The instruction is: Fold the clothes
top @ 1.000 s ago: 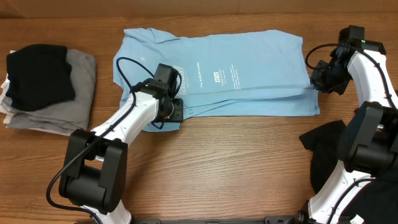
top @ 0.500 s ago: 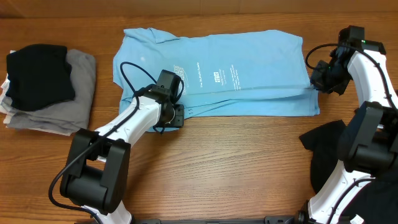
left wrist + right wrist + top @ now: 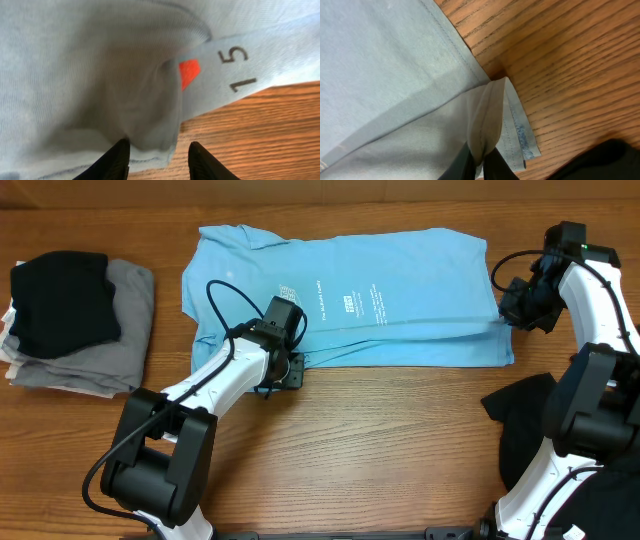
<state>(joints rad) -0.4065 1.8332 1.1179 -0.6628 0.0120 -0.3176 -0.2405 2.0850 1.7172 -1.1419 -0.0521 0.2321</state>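
- A sky-blue T-shirt (image 3: 400, 290) lay spread across the far half of the wooden table (image 3: 360, 440). It was folded lengthwise into a long band, with its collar end toward the left and its hem end toward the right.
- Small white print (image 3: 350, 302) ran in short blocks near the middle of the shirt. A lengthwise crease crossed the cloth just below it.
- The left gripper (image 3: 285, 370) sat at the shirt's near edge, toward the collar end. In the left wrist view its jaws stood apart (image 3: 157, 150) and straddled a bunched, shadowed fold of blue cloth. Bare wood showed between the hem and one finger, so the jaws were not clenched on the fabric.
- Beside that fold, the left wrist view showed an orange-red mark (image 3: 189, 72) and the dark digits "15" (image 3: 237, 67) on the cloth.
- The right gripper (image 3: 510, 310) was at the shirt's right end, and its jaws were clenched on the fabric. The right wrist view showed the tips (image 3: 479, 159) pinching a doubled, stitched hem that rose in a ridge off the wood.
- At the table's left edge, well apart from the shirt, a folded black garment (image 3: 60, 300) rested on a folded grey garment (image 3: 130, 320).
- Another black garment (image 3: 530, 420) lay crumpled near the base of the right arm.
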